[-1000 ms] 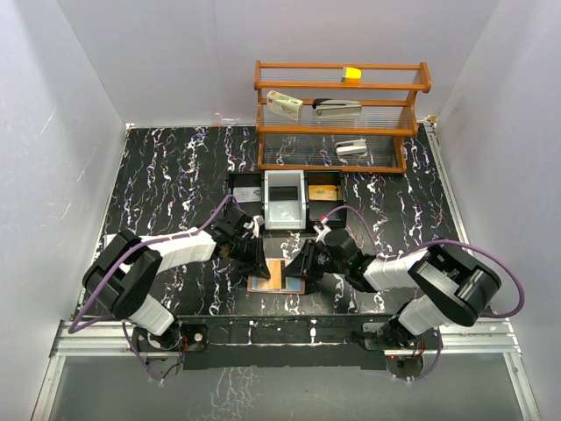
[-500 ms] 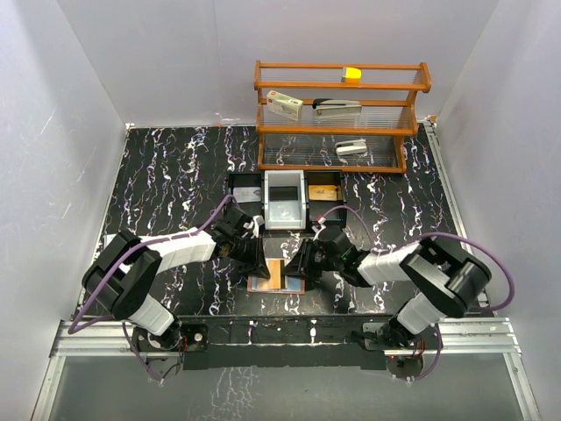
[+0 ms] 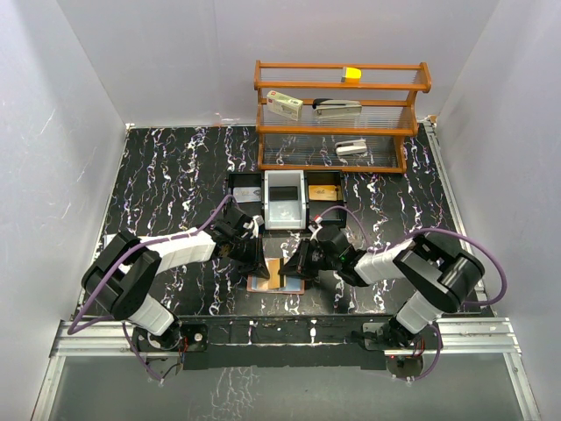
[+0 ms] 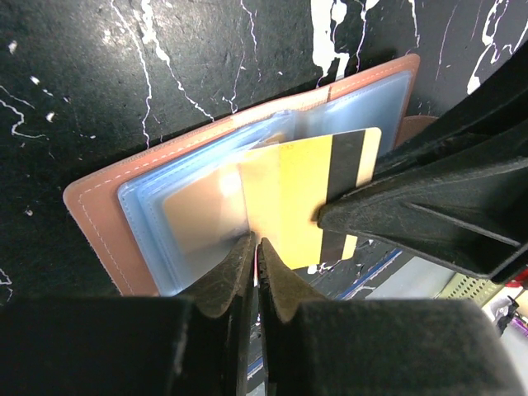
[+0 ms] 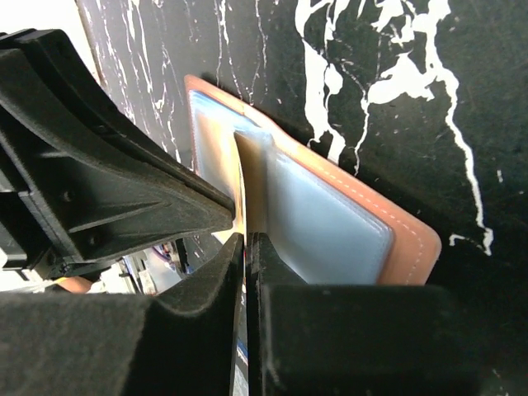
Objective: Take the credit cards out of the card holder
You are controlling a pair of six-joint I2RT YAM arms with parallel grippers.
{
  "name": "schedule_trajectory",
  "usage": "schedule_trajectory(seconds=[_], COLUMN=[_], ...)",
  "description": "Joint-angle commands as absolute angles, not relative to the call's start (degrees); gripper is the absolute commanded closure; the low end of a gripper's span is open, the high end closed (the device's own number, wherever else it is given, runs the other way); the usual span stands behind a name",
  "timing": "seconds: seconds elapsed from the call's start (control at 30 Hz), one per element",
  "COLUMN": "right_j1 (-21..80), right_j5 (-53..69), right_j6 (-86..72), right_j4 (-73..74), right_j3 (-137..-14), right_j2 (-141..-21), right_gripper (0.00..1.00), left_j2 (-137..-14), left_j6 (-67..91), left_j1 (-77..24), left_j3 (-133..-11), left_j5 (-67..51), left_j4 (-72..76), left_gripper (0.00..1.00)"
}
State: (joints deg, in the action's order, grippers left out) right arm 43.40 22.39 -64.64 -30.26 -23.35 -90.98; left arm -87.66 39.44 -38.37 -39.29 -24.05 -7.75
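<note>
Hemming the card holder point(image 3: 267, 281), left and right jaws sit before trays point(image 3: 285, 175).

A fixed camera high at the near side looks down and away over the whole table point(image 3: 175, 175), while both wrist cameras (the left facing right, the right facing left) sit very close over the open card holder point(image 3: 277, 277) at the near middle, the one spot all three views share.
</note>
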Motion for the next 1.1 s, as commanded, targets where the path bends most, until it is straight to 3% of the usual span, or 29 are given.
schedule_trajectory(seconds=[0.0,0.17,0.47,0.7,1.07], right_j1=[43.6,43.7,43.6,43.6,43.2], right_j5=[19.9,19.9,21.7,20.8,15.8], right_j6=[-62.7,-62.3,-64.3,-64.5,-59.1], right_j4=[-26.7,-24.9,-27.1,-25.5,-11.2], right_j3=[-23.7,-23.0,-23.9,-23.9,-25.9], right_j2=[-87.3,-86.0,-88.6,-87.7,-83.7], right_gripper=[0.98,0.98,0.84,0.98,1.0], left_j2=[-87.3,-87.3,-87.2,-86.4,-84.5], left_j6=[38.0,37.7,37.5,37.1,36.9], left_j1=[-38.5,-38.4,-38.4,-38.4,-38.4], left_j3=[-38.3,-38.9,-39.1,-39.0,-38.1], left_j5=[-19.6,-19.8,-20.7,-20.3,-20.0], left_j4=[-12.0,-12.2,-12.2,-13.3,-13.6], left_gripper=[0.95,0.95,0.95,0.95,0.94])
